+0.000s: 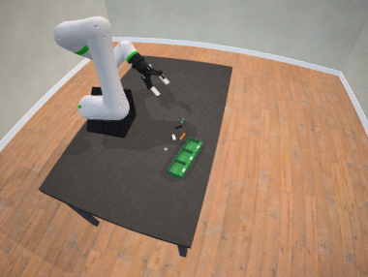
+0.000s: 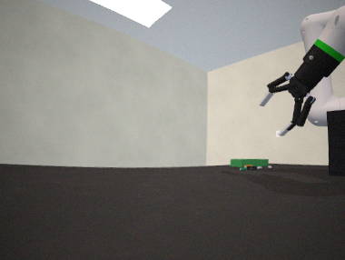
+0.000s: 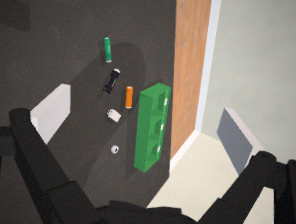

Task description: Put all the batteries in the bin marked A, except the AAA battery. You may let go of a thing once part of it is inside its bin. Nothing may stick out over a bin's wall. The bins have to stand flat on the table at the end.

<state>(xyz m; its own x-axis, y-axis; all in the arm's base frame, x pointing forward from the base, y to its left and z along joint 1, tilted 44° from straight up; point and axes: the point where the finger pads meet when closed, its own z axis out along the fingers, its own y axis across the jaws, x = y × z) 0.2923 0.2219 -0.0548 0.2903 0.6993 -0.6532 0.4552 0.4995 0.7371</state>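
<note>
My gripper [image 1: 160,84] is open and empty, held high above the back of the dark table, far from the objects; it also shows in the exterior view [image 2: 276,117]. A green strip of three bins [image 1: 185,157] lies on the table right of centre, also in the wrist view [image 3: 151,127]. Beside it lie a green battery [image 3: 107,49], a black battery [image 3: 111,81], an orange battery [image 3: 128,96], a small white battery [image 3: 113,115] and a small white round piece [image 3: 115,149]. In the top view they form a small cluster [image 1: 178,130]. I cannot read the bin labels.
The robot base [image 1: 110,117] stands on a black block at the table's back left. The bins sit near the table's right edge [image 1: 215,140]. A wooden floor surrounds the table.
</note>
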